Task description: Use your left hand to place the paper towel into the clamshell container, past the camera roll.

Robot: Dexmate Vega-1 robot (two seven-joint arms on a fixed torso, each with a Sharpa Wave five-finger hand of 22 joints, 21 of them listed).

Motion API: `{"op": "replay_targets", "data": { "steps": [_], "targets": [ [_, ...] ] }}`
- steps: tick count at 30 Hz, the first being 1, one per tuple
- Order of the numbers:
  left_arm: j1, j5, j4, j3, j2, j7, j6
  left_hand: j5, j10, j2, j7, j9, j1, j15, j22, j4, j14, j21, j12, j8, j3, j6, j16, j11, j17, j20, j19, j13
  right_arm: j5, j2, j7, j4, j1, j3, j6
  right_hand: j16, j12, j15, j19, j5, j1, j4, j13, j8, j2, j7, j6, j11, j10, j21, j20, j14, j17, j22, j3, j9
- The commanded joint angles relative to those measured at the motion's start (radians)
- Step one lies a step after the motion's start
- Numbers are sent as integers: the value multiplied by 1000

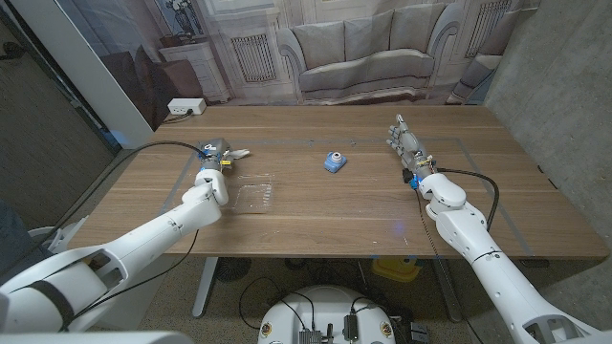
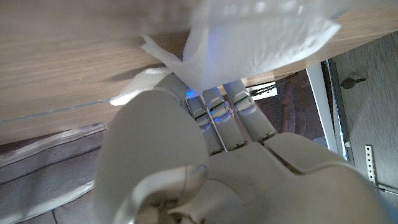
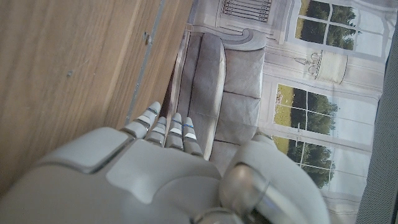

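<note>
So we count one paper towel, one clear clamshell container and one blue camera roll. Our left hand looks to be holding the towel, just beyond the clamshell. Our right hand holds nothing, fingers straight.

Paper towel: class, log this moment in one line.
left hand holds paper towel | clamshell container open | right hand idle
</note>
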State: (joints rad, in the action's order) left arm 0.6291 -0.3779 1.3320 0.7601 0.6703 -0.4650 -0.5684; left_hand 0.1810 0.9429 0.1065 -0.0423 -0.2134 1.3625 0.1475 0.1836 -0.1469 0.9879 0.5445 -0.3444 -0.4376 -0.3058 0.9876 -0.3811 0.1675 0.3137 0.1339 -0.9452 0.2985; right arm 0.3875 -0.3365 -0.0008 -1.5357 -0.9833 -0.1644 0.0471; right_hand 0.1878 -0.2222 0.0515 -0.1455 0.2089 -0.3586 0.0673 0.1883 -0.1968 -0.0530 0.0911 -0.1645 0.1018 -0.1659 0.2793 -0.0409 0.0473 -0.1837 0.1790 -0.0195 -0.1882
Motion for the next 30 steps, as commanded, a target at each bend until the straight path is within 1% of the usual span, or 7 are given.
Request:
{"op": "replay_targets", "data": {
  "steps": [1, 15, 30],
  "targets": [
    [4, 2, 23, -17, 11, -24, -1, -3, 17, -8, 2, -3, 5, 89, 12, 4, 17, 13, -9, -12, 4, 15, 0, 0, 3, 35, -17, 8, -4, 5, -8, -7, -6, 0, 7, 1, 1, 7, -10, 1, 1, -4, 2, 0, -6, 3, -7, -3, -7, -1, -11, 6, -2, 2, -1, -2],
    [1, -13, 61, -24, 24, -26, -27, -3, 32, -10, -1, -3, 6, 89, 14, 6, 34, 29, -10, -16, 7, 21, 2, 2, 6, 35, -19, 20, -6, 6, -11, -8, -6, 2, 13, 1, 2, 7, -11, 1, 1, -5, 2, 0, -7, 3, -7, -3, -6, -5, -11, 6, -2, 2, -1, -2],
    [15, -18, 119, -44, 48, -17, -51, -3, 41, -11, -1, -2, 4, 88, 16, 11, 45, 45, -9, -20, 10, 26, 9, 2, 10, 35, -17, 35, -7, 9, -8, 1, 1, 0, 17, 1, 1, 7, -13, 0, 2, -6, 2, 0, -8, 3, -6, -4, -7, -8, -12, 6, -2, 3, 0, -2]
  ]
}}
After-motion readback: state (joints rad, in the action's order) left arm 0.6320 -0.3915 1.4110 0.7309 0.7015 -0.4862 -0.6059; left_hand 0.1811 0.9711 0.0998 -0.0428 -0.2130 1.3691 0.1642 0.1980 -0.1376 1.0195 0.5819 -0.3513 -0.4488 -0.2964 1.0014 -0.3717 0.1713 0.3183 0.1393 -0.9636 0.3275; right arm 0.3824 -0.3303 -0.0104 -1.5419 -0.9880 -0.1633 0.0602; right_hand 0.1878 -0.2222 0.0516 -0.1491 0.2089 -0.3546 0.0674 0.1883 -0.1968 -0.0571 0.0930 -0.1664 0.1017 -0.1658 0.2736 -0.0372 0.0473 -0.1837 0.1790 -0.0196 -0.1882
